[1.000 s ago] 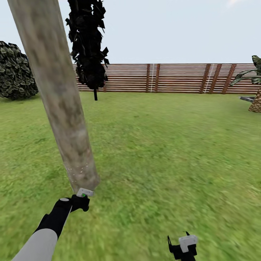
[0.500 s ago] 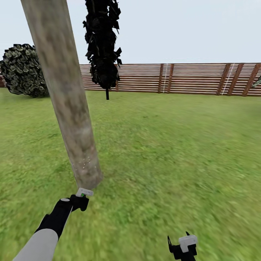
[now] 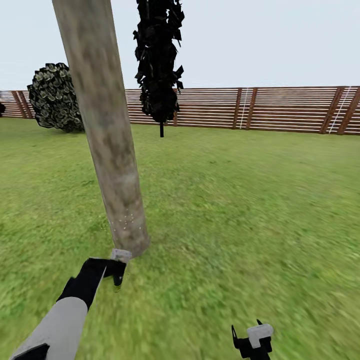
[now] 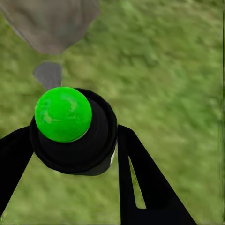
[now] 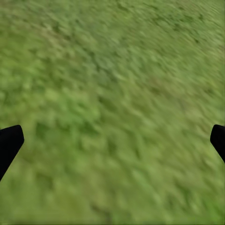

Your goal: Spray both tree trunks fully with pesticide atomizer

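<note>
The left gripper pinches the atomizer, its two black fingers pressed against either side of the dark round body – the bright green cap sits on top, seen in the left wrist view. In the head view the gripper's own pale grey block shows at its front end, very near the base of the tree trunk; whether it touches the bark cannot be told. The trunk rises straight ahead of the left gripper, thick, mottled grey-brown and leaning away to the left as it climbs. A sprinkle of tiny whitish specks of pesticide shows on the lower trunk, just above the gripper. In the left wrist view the foot of the trunk lies beyond the green cap.

The right gripper hangs low over the lawn, well to the right of the left one and apart from the trunk. Its fingers are spread wide (only the tips show at the edges of the right wrist view) with nothing but grass between them.

Far beyond both grippers – a brown slatted fence, a near-black cone-shaped tree and a round leafy bush.
</note>
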Tool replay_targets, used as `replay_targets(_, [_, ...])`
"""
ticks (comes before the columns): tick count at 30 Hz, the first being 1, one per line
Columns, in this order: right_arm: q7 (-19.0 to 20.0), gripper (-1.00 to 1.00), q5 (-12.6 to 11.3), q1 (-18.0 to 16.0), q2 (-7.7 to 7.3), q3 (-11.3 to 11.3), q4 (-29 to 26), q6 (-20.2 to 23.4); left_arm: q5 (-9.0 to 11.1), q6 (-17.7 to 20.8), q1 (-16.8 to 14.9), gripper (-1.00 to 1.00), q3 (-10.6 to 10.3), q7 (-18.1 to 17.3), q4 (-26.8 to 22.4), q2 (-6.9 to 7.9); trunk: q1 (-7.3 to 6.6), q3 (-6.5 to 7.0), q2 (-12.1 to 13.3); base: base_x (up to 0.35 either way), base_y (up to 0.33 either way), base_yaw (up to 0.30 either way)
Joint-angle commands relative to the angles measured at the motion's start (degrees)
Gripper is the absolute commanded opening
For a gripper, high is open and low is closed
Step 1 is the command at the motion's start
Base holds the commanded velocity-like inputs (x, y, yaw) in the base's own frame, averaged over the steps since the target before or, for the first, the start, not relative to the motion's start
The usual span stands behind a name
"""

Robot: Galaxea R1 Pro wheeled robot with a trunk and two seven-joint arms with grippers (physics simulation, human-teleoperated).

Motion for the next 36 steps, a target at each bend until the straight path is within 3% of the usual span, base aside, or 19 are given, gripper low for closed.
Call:
replay_targets(1, [-0.4,1.0,0.6,0.0,0.0,-0.3,0.1,-0.1,-0.8,0.6,-1.3,-1.0,0.2,-0.6,-0.1,-0.27,-0.01,-0.06,0.0,0.0,0.0,0.001])
replay_targets(5, [-0.4,1.0,0.6,0.0,-0.04,-0.3,0.1,-0.1,-0.8,1.2,-3.3,-1.0,-1.9,-1.3,-0.1,-0.14,-0.01,-0.06,0.0,0.0,0.0,0.0])
replay_targets(9, [-0.4,1.0,0.7,0.0,-0.08,-0.3,0.1,-0.1,-1.3,1.4,-4.9,-1.0,-2.4,-5.6,-0.3,2.35,-0.01,-0.06,0.0,0.0,0.0,0.0])
replay_targets(10, [-0.4,1.0,0.7,0.0,-0.09,-0.3,0.1,-0.1,-1.2,1.9,-5.5,-1.0,-2.5,-6.9,-0.3,3.55,-0.01,-0.06,0.0,0.0,0.0,0.0])
replay_targets(11, [-0.4,1.0,0.7,0.0,-0.09,-0.3,0.1,-0.1,-1.2,2.6,-5.7,-1.0,-2.5,-7.3,-0.3,3.68,-0.01,-0.06,0.0,0.0,0.0,0.0])
replay_targets(13, [-0.4,1.0,0.7,0.0,-0.09,-0.3,0.1,-0.1,-1.2,3.3,-6.0,-1.0,-2.6,-7.6,-0.4,3.27,-0.01,-0.06,0.0,0.0,0.0,0.0])
replay_targets(16, [-0.4,1.0,0.6,0.0,-0.11,-0.3,0.1,-0.1,-1.2,4.0,-8.7,-1.0,-2.6,-7.8,-0.4,1.1,-0.01,-0.06,0.0,0.0,0.0,0.0])
replay_targets(18, [-0.4,1.0,0.6,0.0,-0.14,-0.3,0.1,-0.1,-1.3,4.1,-9.7,-1.0,-2.6,-7.9,-0.4,1.22,-0.01,-0.06,0.0,0.0,0.0,0.0])
replay_targets(19, [-0.4,1.0,0.6,0.0,-0.13,-0.3,0.1,-0.1,-1.3,4.4,-10.0,-1.0,-2.6,-7.9,-0.4,1.65,-0.01,-0.06,0.0,0.0,0.0,0.0])
replay_targets(22, [-0.4,1.0,0.6,0.0,-0.11,-0.3,0.1,-0.1,-1.3,5.7,-11.8,-1.0,-2.6,-8.2,-0.4,5.16,-0.01,-0.06,0.0,0.0,0.0,0.006])
replay_targets(25, [-0.4,1.0,0.6,0.0,-0.1,-0.3,0.1,-0.1,-1.3,5.9,-12.3,-1.0,-2.8,-9.6,-0.4,7.01,-0.01,-0.06,0.0,0.0,0.0,0.135])
replay_targets(27, [-0.4,1.0,0.6,0.0,-0.09,-0.3,0.1,-0.1,-1.3,6.0,-12.2,-1.0,-4.4,-9.9,-0.4,6.78,-0.01,-0.06,0.0,0.0,0.0,0.255])
replay_targets(29, [-0.4,1.0,0.6,0.0,-0.09,-0.3,0.1,-0.1,-1.1,6.2,-12.2,-1.0,-7.3,-10.1,-0.3,6.09,-0.01,-0.06,0.0,0.0,0.0,0.27])
replay_targets(30, [-0.4,1.0,0.6,-0.1,-0.09,-0.3,0.1,-0.1,-1.0,6.2,-12.3,-1.0,-8.8,-10.1,-0.3,4.44,-0.01,-0.06,0.0,0.0,0.0,0.275])
replay_targets(31, [-0.4,1.0,0.6,0.0,-0.09,-0.3,0.1,-0.1,-1.0,6.3,-12.4,-1.0,-9.3,-10.1,-0.4,3.32,-0.01,-0.06,0.0,0.0,0.0,0.276])
replay_targets(33, [-0.4,1.0,0.6,0.0,-0.09,-0.3,0.1,-0.1,-1.0,7.4,-13.1,-1.0,-9.7,-10.1,-0.4,2.61,-0.01,-0.06,0.0,0.0,0.0,0.24])
replay_targets(36, [-0.4,1.0,0.6,0.0,-0.09,-0.3,0.1,-0.1,-1.1,9.5,-15.2,-1.0,-9.8,-10.3,-0.3,3.51,-0.01,-0.06,0.0,0.0,0.0,0.068])
